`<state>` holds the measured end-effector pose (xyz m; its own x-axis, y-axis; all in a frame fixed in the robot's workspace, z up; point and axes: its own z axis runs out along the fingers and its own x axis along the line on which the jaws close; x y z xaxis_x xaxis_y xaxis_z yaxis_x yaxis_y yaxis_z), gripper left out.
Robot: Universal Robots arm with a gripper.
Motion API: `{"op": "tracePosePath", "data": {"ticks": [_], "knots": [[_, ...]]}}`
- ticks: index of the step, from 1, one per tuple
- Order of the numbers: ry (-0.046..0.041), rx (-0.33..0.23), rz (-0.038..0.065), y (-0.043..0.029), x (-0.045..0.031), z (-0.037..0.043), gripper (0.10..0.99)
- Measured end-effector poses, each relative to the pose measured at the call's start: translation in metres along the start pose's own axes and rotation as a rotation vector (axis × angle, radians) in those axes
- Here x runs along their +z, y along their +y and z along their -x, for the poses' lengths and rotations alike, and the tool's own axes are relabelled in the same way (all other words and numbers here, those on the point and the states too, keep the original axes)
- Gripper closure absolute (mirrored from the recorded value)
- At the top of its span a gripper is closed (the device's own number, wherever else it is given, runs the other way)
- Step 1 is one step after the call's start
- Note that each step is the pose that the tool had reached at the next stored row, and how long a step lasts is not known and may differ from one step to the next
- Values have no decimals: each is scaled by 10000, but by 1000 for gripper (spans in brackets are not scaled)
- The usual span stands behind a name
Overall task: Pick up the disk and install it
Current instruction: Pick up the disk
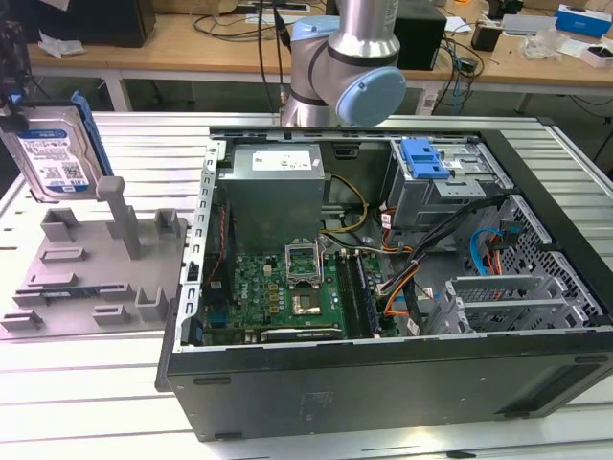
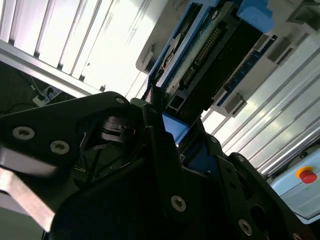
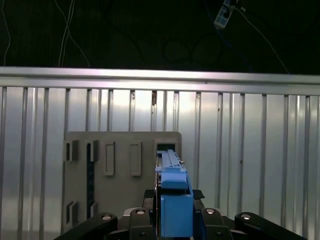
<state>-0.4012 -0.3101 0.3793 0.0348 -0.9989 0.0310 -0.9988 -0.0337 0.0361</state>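
The end effector (image 3: pixel 175 196) is clamped on the blue-framed edge of the disk (image 1: pixel 50 153), held upright above the grey fixture (image 1: pixel 96 259) on the counter (image 1: pixel 134 134). Pick-up looks done; installing seems to call for squaring it to the drive cage (image 1: pixel 450 187), well apart in the computer case (image 1: pixel 383 383).

No lettering can be read anywhere.

- Disk (image 1: pixel 48 144), at the exterior view's left: white-and-blue label (image 1: pixel 57 168) on its face. Rows of dark print and small dark blocks, all too small to make out.
- Power supply (image 1: pixel 273 201) inside the computer case (image 1: pixel 383 383): white sticker (image 1: pixel 284 158) on its top face. Grey lines of print, unreadable.
- Blue box (image 1: pixel 582 19) on the far bench (image 1: pixel 182 48): white patch on its lid, wording not legible.
- Both wrist views: no print that can be made out.
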Motion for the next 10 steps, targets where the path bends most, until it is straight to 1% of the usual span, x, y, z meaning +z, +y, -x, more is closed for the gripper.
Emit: {"op": "tracePosePath", "data": {"ticks": [1, 2, 4, 6, 7, 9, 10], "knots": [[0, 0, 0, 0, -24, -1, 718], [0, 0, 0, 1, -70, -2, 718], [0, 0, 0, 2, -117, -4, 718], [-1, 0, 0, 2, -186, -6, 718], [-1, 0, 0, 3, -208, -7, 718], [0, 0, 1, 4, -288, -9, 718], [0, 0, 1, 5, -340, -11, 718]]}}
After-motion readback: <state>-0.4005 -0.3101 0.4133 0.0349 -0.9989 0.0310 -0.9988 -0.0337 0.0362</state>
